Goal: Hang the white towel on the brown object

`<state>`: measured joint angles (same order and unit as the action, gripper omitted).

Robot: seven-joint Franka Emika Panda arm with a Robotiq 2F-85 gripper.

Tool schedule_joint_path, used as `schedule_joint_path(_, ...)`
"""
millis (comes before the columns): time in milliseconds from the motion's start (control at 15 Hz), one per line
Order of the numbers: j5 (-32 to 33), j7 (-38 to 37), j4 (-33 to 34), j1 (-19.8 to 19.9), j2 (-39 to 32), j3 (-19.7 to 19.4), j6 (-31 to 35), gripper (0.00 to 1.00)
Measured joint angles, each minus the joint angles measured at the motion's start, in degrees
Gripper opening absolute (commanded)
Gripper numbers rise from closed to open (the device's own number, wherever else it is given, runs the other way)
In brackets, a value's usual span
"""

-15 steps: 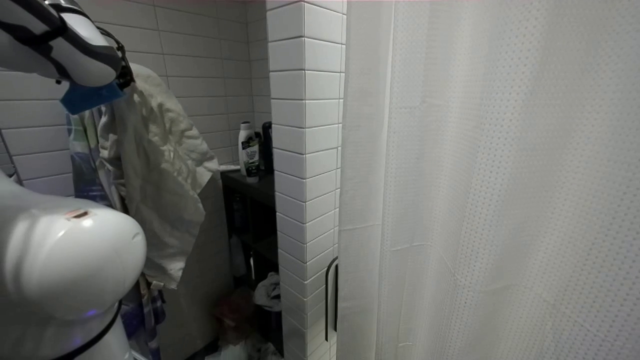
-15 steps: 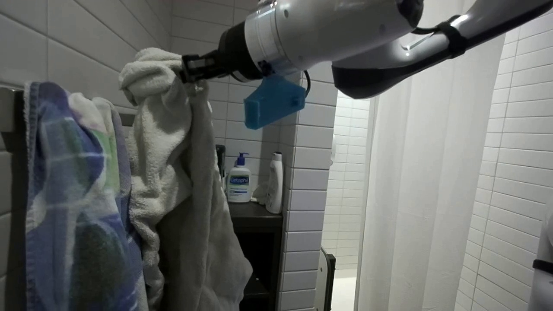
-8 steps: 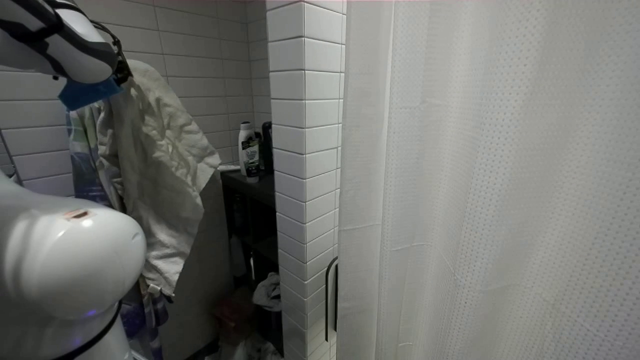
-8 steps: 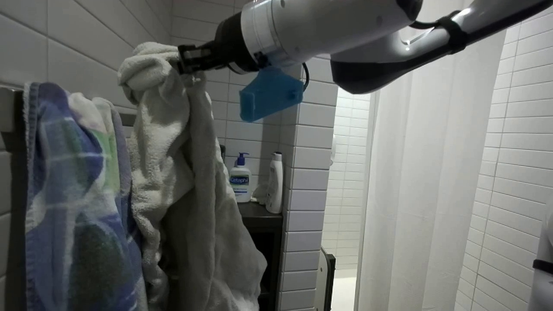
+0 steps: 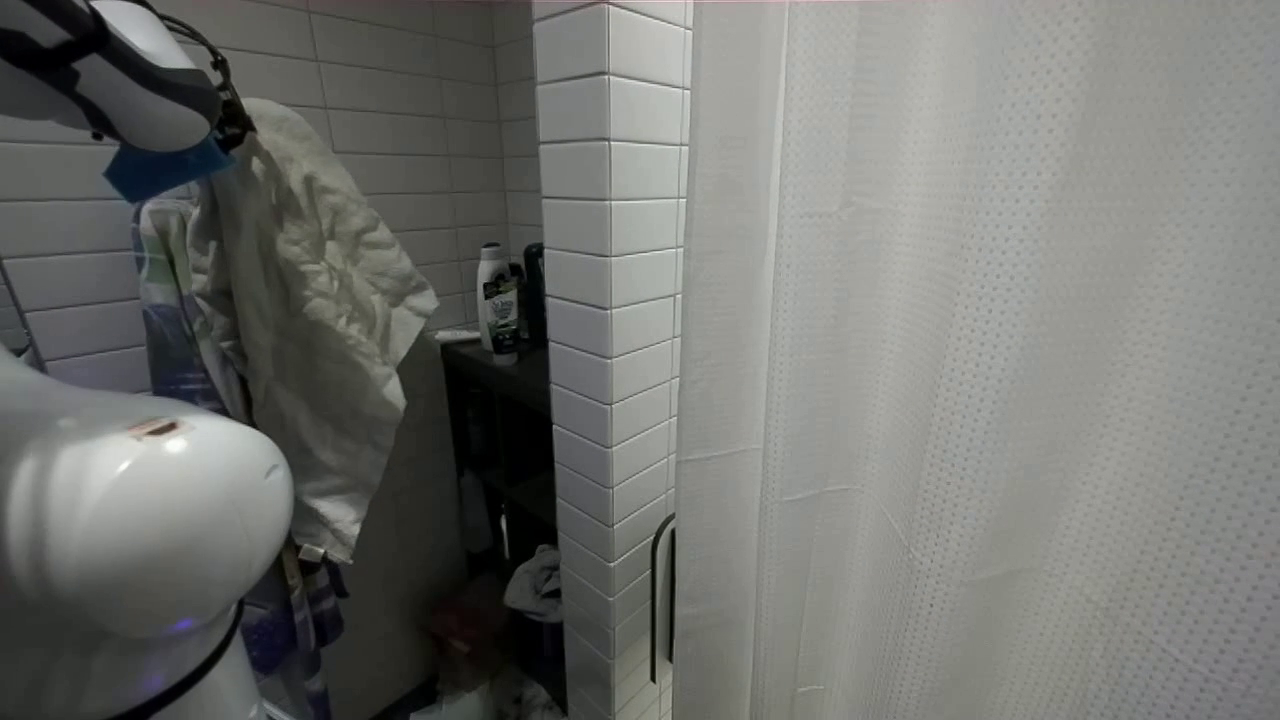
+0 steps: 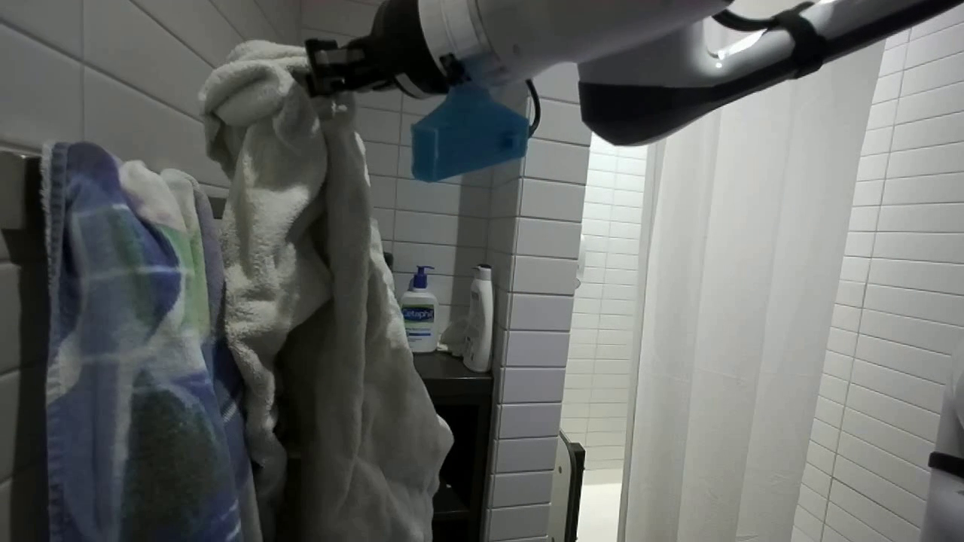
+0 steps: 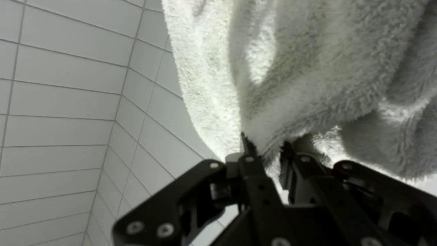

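My gripper (image 6: 320, 68) is shut on the upper part of the white towel (image 6: 286, 218). The towel hangs down in loose folds below the fingers. It also shows in an exterior view (image 5: 320, 290) and in the wrist view (image 7: 317, 68). In the wrist view a bunched fold runs between the two fingertips of the gripper (image 7: 268, 148). A grey-brown bar (image 6: 16, 192) is fixed to the wall at the left. A short piece of it shows beside the towel; the rest is hidden behind cloth.
A blue-patterned towel (image 6: 128, 316) hangs over the bar beside the white one. A dark shelf (image 6: 452, 373) with a pump bottle (image 6: 419, 316) and a white bottle (image 6: 479, 320) stands behind. A tiled pillar (image 5: 610, 300) and a shower curtain (image 5: 950, 350) stand to the side.
My gripper has risen and moved slightly left in both exterior views. The white towel has gone up with it, and its lower part has swung a little.
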<state>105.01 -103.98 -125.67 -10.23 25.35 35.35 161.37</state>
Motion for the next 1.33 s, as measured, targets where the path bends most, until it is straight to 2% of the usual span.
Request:
schedule_joint_path(667, 0.12, 0.16, 1.14, -0.13, 0.08, 1.24, -0.07, 0.04)
schedule_joint_path(1333, 0.51, 2.19, 6.71, 2.55, -14.49, 2.59, -3.54, 0.04)
